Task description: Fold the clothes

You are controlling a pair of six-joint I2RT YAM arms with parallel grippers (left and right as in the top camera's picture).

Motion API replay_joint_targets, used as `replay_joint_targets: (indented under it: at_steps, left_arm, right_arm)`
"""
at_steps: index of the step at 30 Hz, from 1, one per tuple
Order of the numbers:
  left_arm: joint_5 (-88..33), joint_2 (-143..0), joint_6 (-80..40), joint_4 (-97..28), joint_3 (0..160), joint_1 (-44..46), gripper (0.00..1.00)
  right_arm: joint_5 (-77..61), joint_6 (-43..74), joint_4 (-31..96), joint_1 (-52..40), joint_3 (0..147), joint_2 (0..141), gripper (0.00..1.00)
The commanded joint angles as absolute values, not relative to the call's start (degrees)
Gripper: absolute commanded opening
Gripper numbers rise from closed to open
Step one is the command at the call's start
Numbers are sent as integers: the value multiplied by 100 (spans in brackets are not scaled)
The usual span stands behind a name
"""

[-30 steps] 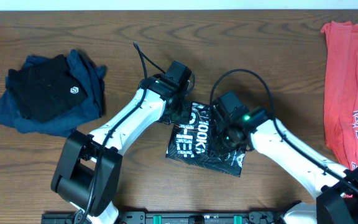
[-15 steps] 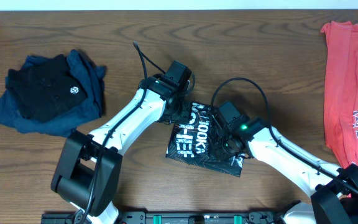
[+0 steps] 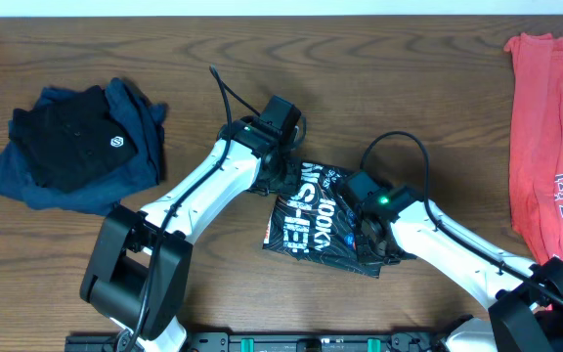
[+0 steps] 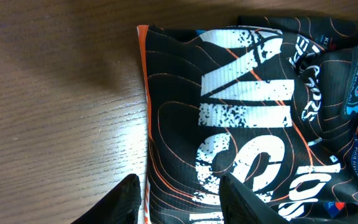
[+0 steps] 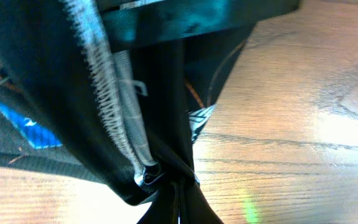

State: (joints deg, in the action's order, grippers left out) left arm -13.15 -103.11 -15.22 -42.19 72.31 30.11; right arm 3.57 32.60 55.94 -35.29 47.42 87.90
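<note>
Just dragged the black jersey [image 3: 311, 227] a touch toward the front-right corner of the desk [image 3: 409, 78], baring more white lettering [image 3: 313, 200]. Looks like smoothing a fold, not finishing one. Lies mid-desk, near the front edge. Reaching low with the right arm [image 3: 457, 256], right gripper [image 3: 374, 235] seemingly clamped on bunched cloth. Straddling the jersey's left edge with the left gripper [image 4: 182, 199], fingers [image 4: 126, 199] apart.

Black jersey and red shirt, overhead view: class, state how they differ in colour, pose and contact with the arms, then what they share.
Colour: the black jersey has white lettering; the red shirt bears small print. Pose: the black jersey is folded compact mid-table; the red shirt lies long at the right edge. Contact: left arm and right arm reach the black jersey; neither touches the red shirt. Shared: both lie on the wooden table.
</note>
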Motion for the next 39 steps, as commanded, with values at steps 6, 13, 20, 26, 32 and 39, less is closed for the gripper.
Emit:
replay_joint_targets:
  at_steps: [6, 13, 20, 26, 32, 39]
  left_arm:
    - [-1304, -10353, -1575, -4283, 7220, 3009, 43]
    - [-1304, -10353, -1573, -4370, 7220, 3009, 43]
    - [-1302, -10353, -1573, -4366, 7220, 3009, 43]
    - [-1302, -10353, -1573, -4366, 7220, 3009, 43]
    - [-1302, -10353, -1573, -4368, 7220, 3009, 43]
    - [-1304, -10353, -1573, -4366, 7220, 3009, 43]
  right_arm:
    - [624, 4036, 5400, -3594, 4735, 8774, 16]
    - [631, 4298, 5347, -3433, 5135, 8543, 17]
    - [711, 3741, 4862, -3153, 5579, 8302, 36]
    - [773, 3743, 4595, -3055, 5533, 8718, 34]
    - [1118, 3767, 4403, -3006, 5533, 9225, 34]
    - [1092, 3817, 4233, -2803, 5533, 9336, 25]
